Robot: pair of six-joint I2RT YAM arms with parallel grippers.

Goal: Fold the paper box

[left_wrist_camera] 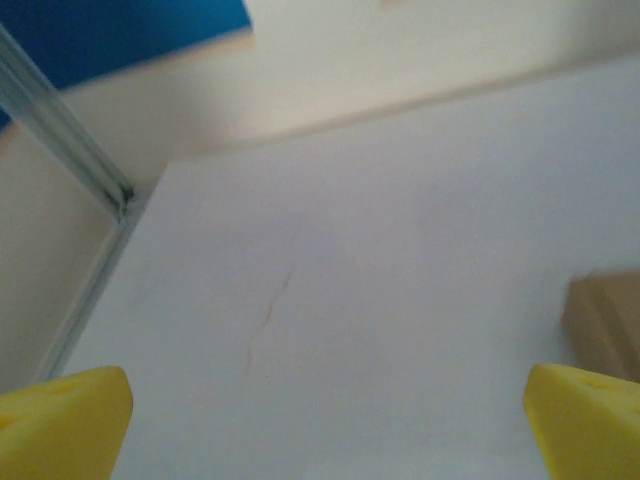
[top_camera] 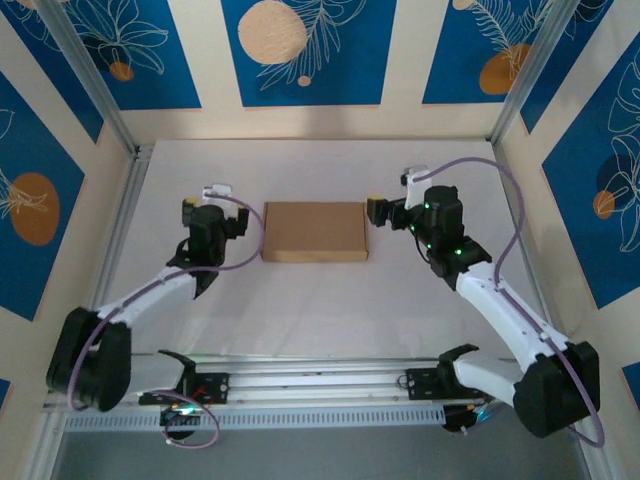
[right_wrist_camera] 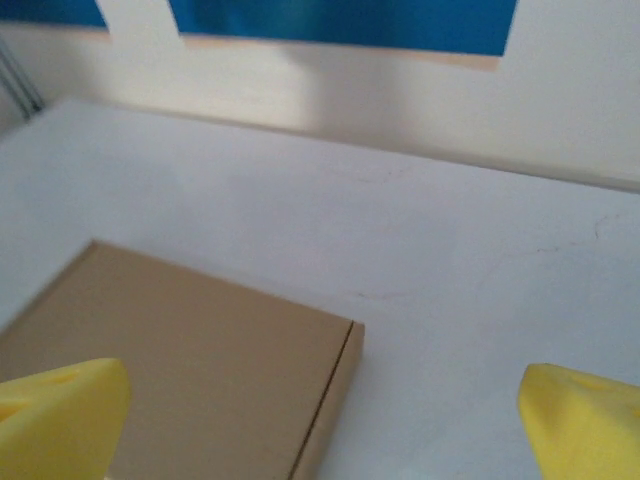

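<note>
White table point(top_camera: 320, 310), matte, evenly lit, faint hairline mark point(left_wrist_camera: 268, 310) on its surface. Cream walls point(top_camera: 205, 60) on three sides with blue panels point(top_camera: 340, 70), orange discs, white leaf outlines. Aluminium corner posts point(top_camera: 88, 75); slotted rail point(top_camera: 320, 375) along near edge.

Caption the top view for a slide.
Folded box on the table, flanked by the left arm and right arm, both jaws open and empty.
</note>
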